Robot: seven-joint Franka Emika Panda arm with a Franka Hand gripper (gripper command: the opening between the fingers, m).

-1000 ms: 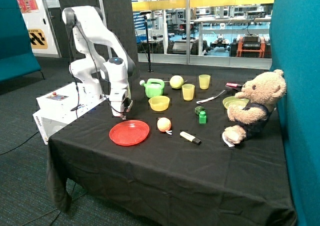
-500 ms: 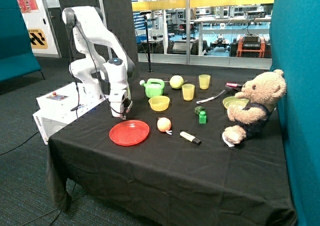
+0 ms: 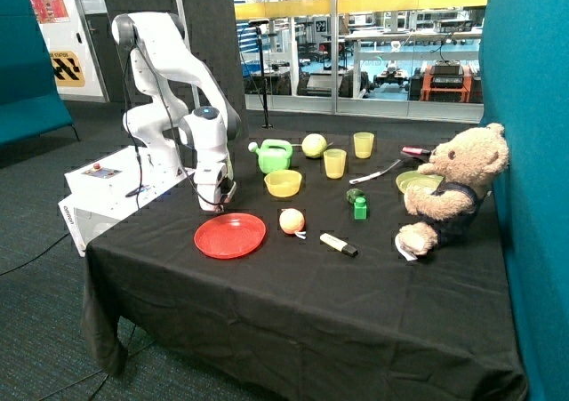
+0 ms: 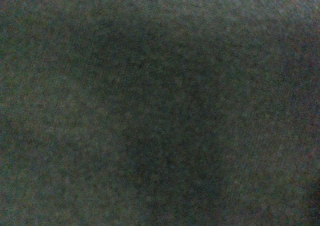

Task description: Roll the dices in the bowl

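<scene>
My gripper [image 3: 215,207] points down at the black tablecloth [image 3: 293,285], just behind the far edge of the red plate [image 3: 230,236]. It is very close to the cloth or touching it. The wrist view shows only dark cloth [image 4: 160,105]. No tiny white dice show in either view. The yellow bowl [image 3: 283,183] stands further back on the table, apart from the gripper, between it and the yellow cups.
A green watering can [image 3: 274,156], a pale ball [image 3: 314,145] and two yellow cups [image 3: 334,163] stand at the back. An onion-like ball [image 3: 292,220], a marker [image 3: 338,244], green blocks [image 3: 359,204], a green plate [image 3: 414,181] and a teddy bear [image 3: 449,188] lie to the side.
My gripper has sunk a little lower toward the cloth behind the red plate. Nothing else has moved.
</scene>
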